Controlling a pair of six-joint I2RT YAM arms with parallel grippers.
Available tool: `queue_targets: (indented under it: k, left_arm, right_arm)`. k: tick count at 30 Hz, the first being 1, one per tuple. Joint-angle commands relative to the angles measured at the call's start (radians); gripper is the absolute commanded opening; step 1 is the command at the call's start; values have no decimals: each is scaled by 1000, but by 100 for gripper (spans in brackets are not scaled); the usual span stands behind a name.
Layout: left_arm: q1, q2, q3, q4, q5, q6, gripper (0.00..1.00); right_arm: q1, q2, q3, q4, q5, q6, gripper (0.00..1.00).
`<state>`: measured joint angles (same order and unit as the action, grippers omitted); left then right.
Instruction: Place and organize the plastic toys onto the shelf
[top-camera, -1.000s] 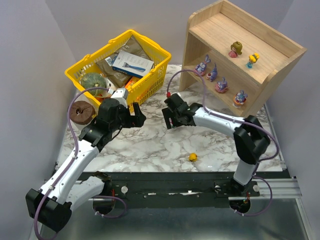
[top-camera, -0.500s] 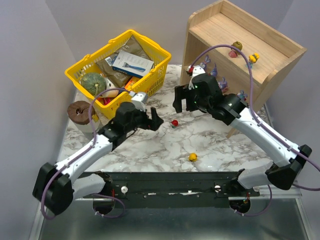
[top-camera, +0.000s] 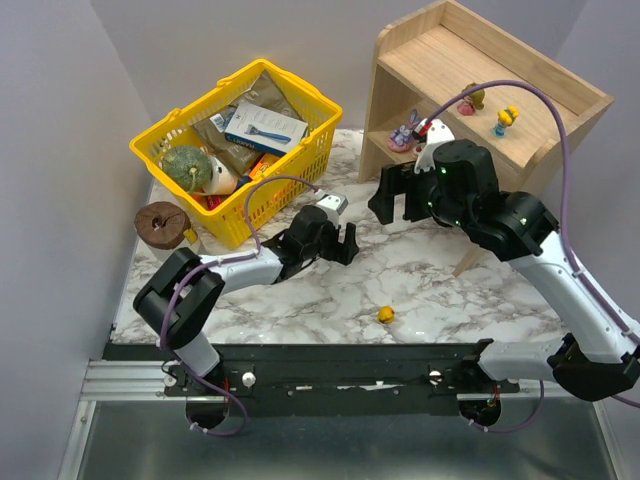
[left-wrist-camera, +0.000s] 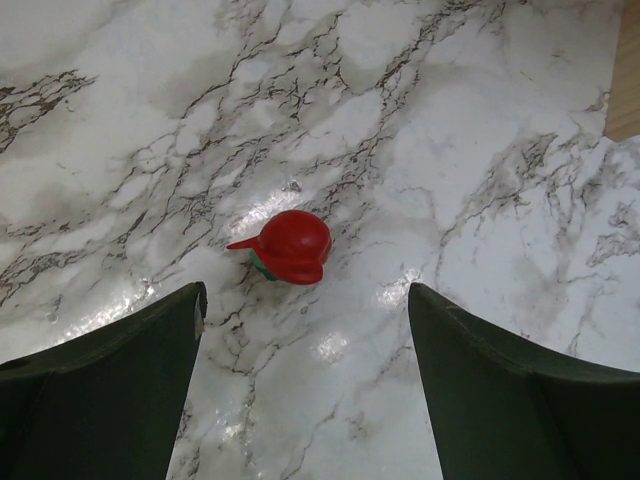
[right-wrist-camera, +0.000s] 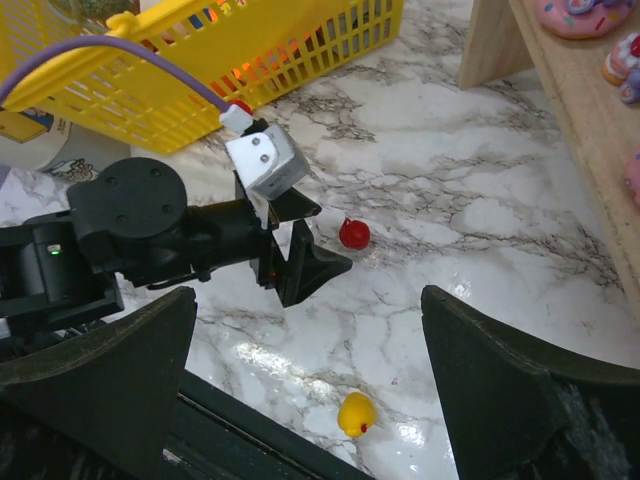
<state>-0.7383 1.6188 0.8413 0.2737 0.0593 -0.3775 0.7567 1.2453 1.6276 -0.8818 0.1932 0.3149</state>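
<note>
A small red round toy lies on the marble just ahead of my open left gripper, between the lines of its fingers and not touched. In the top view the left gripper covers it. It also shows in the right wrist view. A yellow round toy lies nearer the front edge. My right gripper hangs open and empty, high in front of the wooden shelf. A purple long-eared toy, an olive-brown one and a yellow one stand on the shelf; the right arm hides others.
A yellow basket of groceries and a green gourd stand at the back left. A brown round object sits beside the basket at the left. The shelf's side panel stands well away from the red toy, behind it and to the right.
My right gripper has risen from the middle of the table and drawn back toward the shelf, leaving the red toy on the marble. My left gripper has reached right, up to that toy.
</note>
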Motion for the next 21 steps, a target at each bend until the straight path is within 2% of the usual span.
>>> queue_targets:
  k: [1, 5, 9, 12, 21]
  left_arm:
    - [-7, 59, 53, 76, -6, 9, 88]
    - [-9, 85, 48, 96, 13, 0, 83]
    - [-10, 128, 64, 85, 19, 9, 71]
    - [-9, 148, 76, 79, 22, 20, 68]
    - [-9, 191, 79, 102, 13, 28, 67]
  right_arm:
    - [-10, -30, 89, -91, 37, -23, 100]
    - [-10, -41, 159, -114, 55, -33, 100]
    - [-10, -55, 202, -117, 75, -53, 100]
    - [-10, -63, 212, -120, 86, -63, 100]
    - [-10, -46, 238, -143, 117, -79, 100]
